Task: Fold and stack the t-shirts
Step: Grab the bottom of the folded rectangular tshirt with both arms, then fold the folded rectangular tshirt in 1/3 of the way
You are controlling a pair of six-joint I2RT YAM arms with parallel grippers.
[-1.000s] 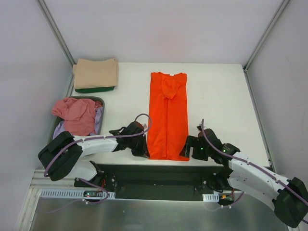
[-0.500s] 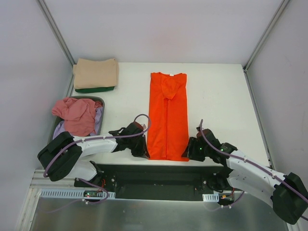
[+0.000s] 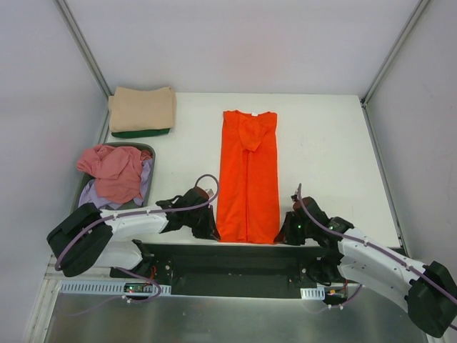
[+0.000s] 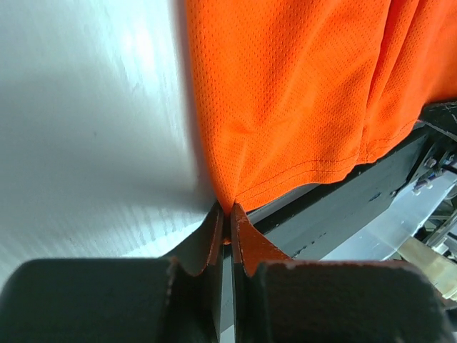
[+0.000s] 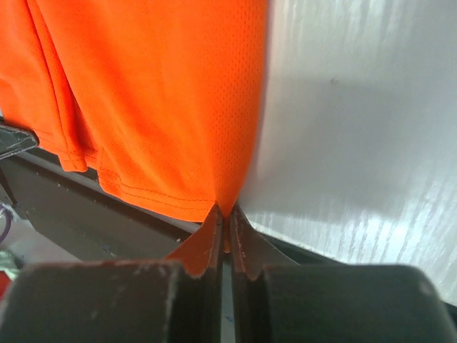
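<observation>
The orange shirt [image 3: 248, 175] lies flat on the white bench [image 3: 321, 143] as a long narrow strip with its sides folded in. It runs from 12 to 6 o'clock, collar at the 12 end and hem hanging just over the bench's 6 o'clock edge.

The left hand [image 3: 212, 230] is at the hem's 7 o'clock corner. Its wrist view shows the two fingers pressed together on the very tip of that corner, with the cloth pulled into a small peak between them. The right hand [image 3: 283, 234] is at the hem's 5 o'clock corner. It is likewise closed tight, with the corner of the orange mesh pinched between its fingers. Both arms reach low across the near edge, one on each side of the shirt.

At 10 o'clock on the bench a folded tan shirt [image 3: 141, 107] sits on top of a folded green shirt [image 3: 141, 132], whose edge shows beneath it. At 9 o'clock a grey basket [image 3: 148, 148] holds a crumpled pink shirt [image 3: 113, 171] lying over a lilac shirt [image 3: 90, 193].
</observation>
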